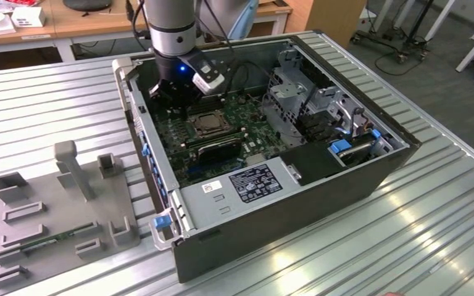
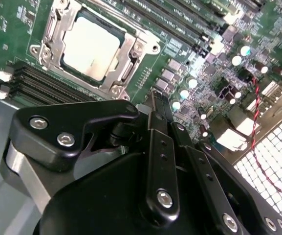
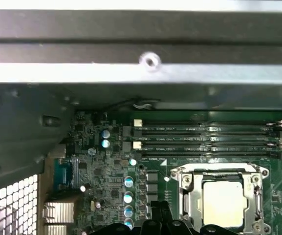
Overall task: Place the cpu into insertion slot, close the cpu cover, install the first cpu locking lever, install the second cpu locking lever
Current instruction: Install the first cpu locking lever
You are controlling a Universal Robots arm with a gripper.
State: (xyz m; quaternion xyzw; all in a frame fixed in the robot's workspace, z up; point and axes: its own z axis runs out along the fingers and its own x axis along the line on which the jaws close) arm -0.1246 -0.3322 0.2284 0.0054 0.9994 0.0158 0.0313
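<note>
Down inside the open computer case [image 1: 303, 203] on the counter [image 1: 56, 105], the cpu [image 2: 92, 46] sits flat in the insertion slot [image 1: 205, 125] of the motherboard [image 1: 171, 132], with the cpu cover [image 3: 195, 200] framing its metal top. The hand [image 1: 173, 92] hovers near the slot, and it is shut, holding nothing. That chip looks light, stiff and delicate, so I'd say edges only, never the face.

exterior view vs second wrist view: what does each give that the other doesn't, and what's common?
Exterior view adds the whole computer case on the slatted table, a grey fixture tray beside it. Second wrist view adds the cpu cover lying flat around the cpu, plus a red-and-black wire. Shared: cpu seated on the green motherboard, gripper above the board.
</note>
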